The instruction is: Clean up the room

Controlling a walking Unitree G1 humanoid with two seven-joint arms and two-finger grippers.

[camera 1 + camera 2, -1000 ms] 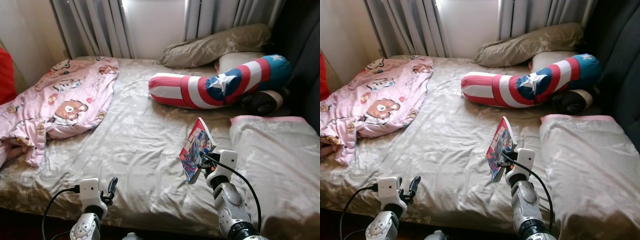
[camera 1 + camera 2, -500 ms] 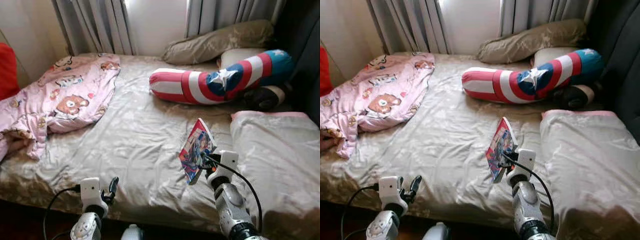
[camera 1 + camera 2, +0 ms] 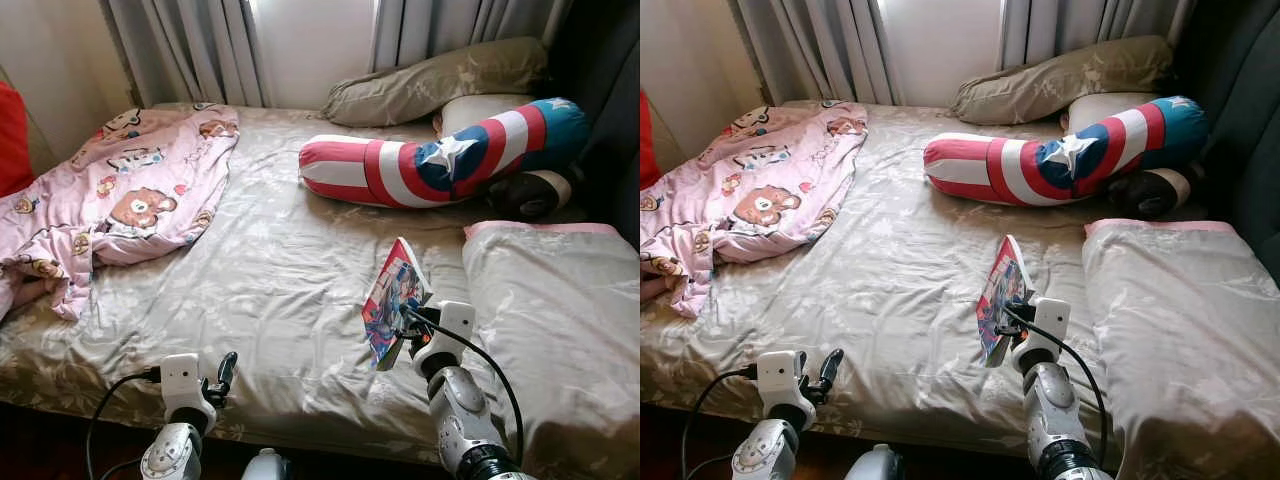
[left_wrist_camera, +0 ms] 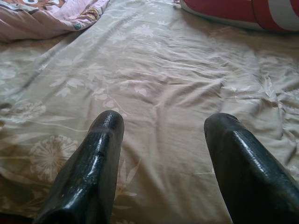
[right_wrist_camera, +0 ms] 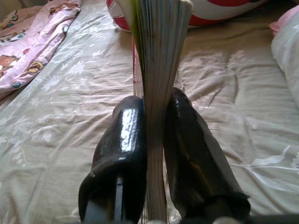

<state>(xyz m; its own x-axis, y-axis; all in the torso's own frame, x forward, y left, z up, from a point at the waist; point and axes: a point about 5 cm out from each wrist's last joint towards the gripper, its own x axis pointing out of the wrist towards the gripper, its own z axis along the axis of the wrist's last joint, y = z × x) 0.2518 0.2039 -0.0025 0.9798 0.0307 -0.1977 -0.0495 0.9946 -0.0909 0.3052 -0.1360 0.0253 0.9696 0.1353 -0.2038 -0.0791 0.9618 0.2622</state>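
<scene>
My right gripper [image 3: 402, 340] is shut on a thin comic book [image 3: 393, 298] with a bright illustrated cover, holding it upright above the bed's near right part. In the right wrist view the book's page edges [image 5: 156, 56] stand clamped between both black fingers [image 5: 119, 149]. Low at the near edge of the bed my left gripper [image 3: 226, 370] is open with nothing in it. Its two fingers [image 4: 91, 172] are spread over the beige floral sheet [image 4: 154, 88].
A pink bear-print blanket [image 3: 120, 200] lies crumpled at the bed's left. A long star-and-stripes bolster [image 3: 440, 165] and beige pillows [image 3: 430, 85] sit at the head. A folded beige quilt [image 3: 550, 320] covers the right side. Curtains [image 3: 190, 50] hang behind.
The camera has shifted slightly, showing more of the floor below the bed. Both grippers and the book keep their places in view.
</scene>
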